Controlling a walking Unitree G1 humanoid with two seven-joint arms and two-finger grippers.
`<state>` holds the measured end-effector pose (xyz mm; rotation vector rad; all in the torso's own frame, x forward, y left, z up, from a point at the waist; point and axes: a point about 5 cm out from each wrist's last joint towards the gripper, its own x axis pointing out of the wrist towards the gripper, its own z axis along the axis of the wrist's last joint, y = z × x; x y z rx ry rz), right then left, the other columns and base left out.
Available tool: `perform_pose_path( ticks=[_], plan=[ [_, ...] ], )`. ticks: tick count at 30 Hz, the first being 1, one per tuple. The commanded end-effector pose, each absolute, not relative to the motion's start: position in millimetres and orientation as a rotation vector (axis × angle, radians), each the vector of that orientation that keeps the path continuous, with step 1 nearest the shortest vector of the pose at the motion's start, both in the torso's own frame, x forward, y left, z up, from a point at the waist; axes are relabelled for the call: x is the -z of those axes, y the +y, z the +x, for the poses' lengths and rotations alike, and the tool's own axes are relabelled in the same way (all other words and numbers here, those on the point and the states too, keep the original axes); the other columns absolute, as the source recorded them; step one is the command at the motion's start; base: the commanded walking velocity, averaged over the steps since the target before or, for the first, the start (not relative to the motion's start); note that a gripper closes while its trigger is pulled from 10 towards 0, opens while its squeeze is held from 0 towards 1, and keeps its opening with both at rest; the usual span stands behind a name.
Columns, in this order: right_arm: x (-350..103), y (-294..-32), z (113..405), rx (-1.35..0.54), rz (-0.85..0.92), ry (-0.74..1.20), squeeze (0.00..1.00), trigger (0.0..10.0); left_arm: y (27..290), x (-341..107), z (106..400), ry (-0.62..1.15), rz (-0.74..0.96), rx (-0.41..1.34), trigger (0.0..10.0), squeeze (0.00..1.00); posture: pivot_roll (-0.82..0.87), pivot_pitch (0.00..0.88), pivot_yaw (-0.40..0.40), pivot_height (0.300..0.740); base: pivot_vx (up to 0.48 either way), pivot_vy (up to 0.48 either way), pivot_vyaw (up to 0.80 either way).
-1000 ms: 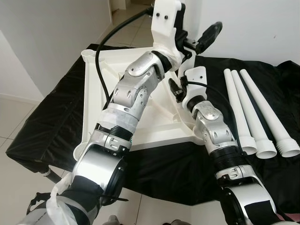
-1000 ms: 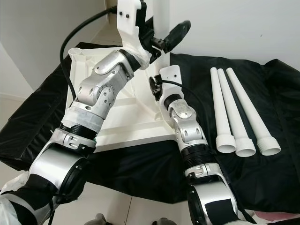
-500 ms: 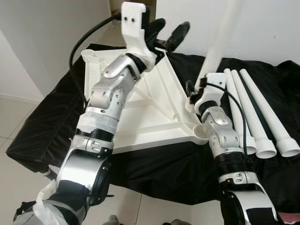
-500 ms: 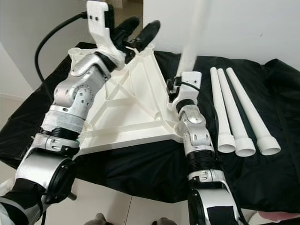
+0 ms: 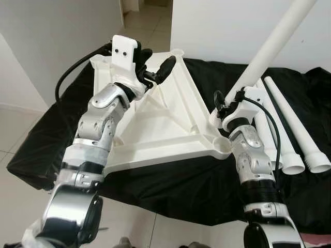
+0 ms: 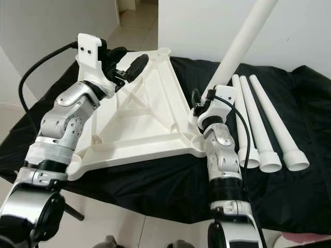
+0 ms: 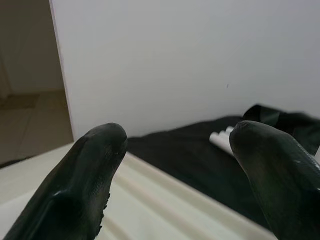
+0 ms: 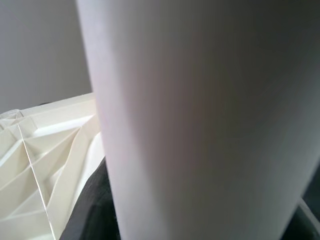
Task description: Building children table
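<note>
The white tabletop [image 5: 165, 124] lies upside down, ribs up, on a black cloth [image 5: 170, 181]. My left gripper [image 5: 156, 61] hovers open over its far part, and in the left wrist view its fingers [image 7: 85, 185] stand wide apart with nothing between them. My right gripper [image 5: 223, 106] is shut on the lower end of a white table leg [image 5: 269, 49], which leans up and to the right. It is just above the tabletop's near right corner socket [image 5: 223, 146]. In the right wrist view the leg [image 8: 200, 120] is very close, beside the ribs [image 8: 45, 150].
Three more white legs [image 5: 289, 124] lie side by side on the cloth to the right, flared ends toward me. A white wall [image 5: 222, 31] stands behind. Tiled floor [image 5: 15, 129] lies to the left and in front of the cloth's edge.
My left arm swung left and down, from high over the middle to over the tabletop's far part. My right gripper moved right to the near right corner; the leg now leans up-right.
</note>
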<state>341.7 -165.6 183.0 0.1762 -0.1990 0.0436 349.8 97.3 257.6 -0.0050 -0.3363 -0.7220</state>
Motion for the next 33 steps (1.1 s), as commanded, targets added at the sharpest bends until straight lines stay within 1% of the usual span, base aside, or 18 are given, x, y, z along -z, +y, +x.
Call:
perform_pose_path(
  ticks=[1, 4, 7, 8, 9, 11, 12, 13, 15, 17, 19, 23, 31, 32, 33],
  plan=[
    [-186.8, -166.5, 339.3, -0.048, 0.191, -0.216, 0.00, 10.0, 94.2, -251.9, 345.4, -0.337, 0.051, 0.780, 10.0, 0.00, -0.07, 0.000, -0.012, 0.740, 0.000, 0.000, 0.00],
    [-186.6, -166.4, 337.8, -0.052, 0.195, -0.217, 0.00, 10.0, 92.1, -246.7, 342.6, -0.328, 0.061, 0.797, 10.0, 0.00, -0.06, 0.000, -0.016, 0.740, 0.000, 0.000, 0.00],
    [-185.8, -161.0, 331.3, -0.113, 0.220, -0.211, 0.00, 10.0, 79.1, -228.6, 329.7, -0.280, 0.094, 0.912, 10.0, 0.00, -0.06, 0.000, -0.017, 0.740, 0.000, 0.000, 0.00],
    [-185.8, -161.0, 331.3, -0.113, 0.220, -0.211, 0.00, 10.0, 79.1, -228.6, 329.7, -0.280, 0.094, 0.912, 10.0, 0.00, -0.06, 0.000, -0.017, 0.740, 0.000, 0.000, 0.00],
    [-185.3, -159.7, 329.5, -0.129, 0.228, -0.209, 0.00, 10.0, 74.9, -224.2, 325.3, -0.265, 0.102, 0.955, 10.0, 0.00, -0.06, 0.000, -0.017, 0.740, 0.000, 0.000, 0.00],
    [-185.3, -159.7, 329.5, -0.129, 0.228, -0.209, 0.00, 10.0, 74.9, -224.2, 325.3, -0.265, 0.102, 0.955, 10.0, 0.00, -0.06, 0.000, -0.017, 0.740, 0.000, 0.000, 0.00],
    [-184.4, -159.3, 328.1, -0.140, 0.227, -0.210, 0.00, 10.0, 71.1, -220.8, 321.0, -0.254, 0.105, 0.991, 10.0, 0.00, -0.06, 0.000, -0.018, 0.740, 0.000, 0.000, 0.00],
    [-183.3, -163.0, 326.2, -0.124, 0.169, -0.227, 0.00, 10.0, 62.4, -213.2, 310.9, -0.233, 0.113, 1.070, 10.0, 0.00, -0.06, 0.000, -0.016, 0.740, 0.000, 0.000, 0.00],
    [-183.3, -163.0, 326.2, -0.124, 0.169, -0.227, 0.00, 10.0, 62.4, -213.2, 310.9, -0.233, 0.113, 1.070, 10.0, 0.00, -0.06, 0.000, -0.016, 0.740, 0.000, 0.000, 0.00],
    [-182.9, -165.3, 324.0, -0.112, 0.108, -0.239, 0.00, 10.0, 58.4, -207.4, 303.9, -0.214, 0.123, 1.116, 10.0, 0.00, -0.06, 0.000, -0.015, 0.740, 0.000, 0.000, 0.00],
    [-182.9, -165.3, 324.0, -0.112, 0.108, -0.239, 0.00, 10.0, 58.4, -207.4, 303.9, -0.214, 0.123, 1.116, 10.0, 0.00, -0.06, 0.000, -0.015, 0.740, 0.000, 0.000, 0.00],
    [-177.6, -165.3, 319.4, -0.100, 0.012, -0.236, 0.00, 10.0, 54.3, -196.9, 293.5, -0.157, 0.131, 1.188, 10.0, 0.00, -0.07, 0.000, -0.011, 0.740, 0.000, 0.000, 0.00],
    [-172.7, -162.1, 316.2, -0.147, 0.011, -0.217, 0.00, 10.0, 53.7, -193.7, 286.6, -0.139, 0.133, 1.234, 10.0, 0.00, -0.07, 0.000, -0.010, 0.740, 0.000, 0.000, 0.00],
    [-168.5, -162.2, 313.1, -0.170, -0.002, -0.213, 0.00, 10.0, 53.3, -189.6, 281.7, -0.119, 0.147, 1.269, 10.0, 0.00, -0.07, 0.000, -0.010, 0.740, 0.000, 0.000, 0.00],
    [-168.5, -162.2, 313.1, -0.170, -0.002, -0.213, 0.00, 10.0, 53.3, -189.6, 281.7, -0.119, 0.147, 1.269, 10.0, 0.00, -0.07, 0.000, -0.010, 0.740, 0.000, 0.000, 0.00]
  ],
)
